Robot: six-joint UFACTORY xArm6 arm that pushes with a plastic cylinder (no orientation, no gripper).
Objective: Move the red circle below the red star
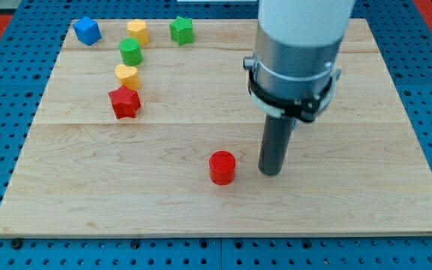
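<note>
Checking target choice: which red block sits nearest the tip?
The red circle, just left of my tip; the red star sits far up-left.

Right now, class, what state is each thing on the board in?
Tip: down at the board, just right of the red circle, a small gap between.
Red circle: upright, alone, lower right of the red star.
Red star: flat, yellow heart just above.
Other blocks: resting near the top left.

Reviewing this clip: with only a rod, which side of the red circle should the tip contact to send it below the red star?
Contact the red circle on its right-hand side wall and push toward the view's left. My tip already sits just right of it, and the red star lies up-left. Its round wall can slip off, so I'd probably push through its centre.
</note>
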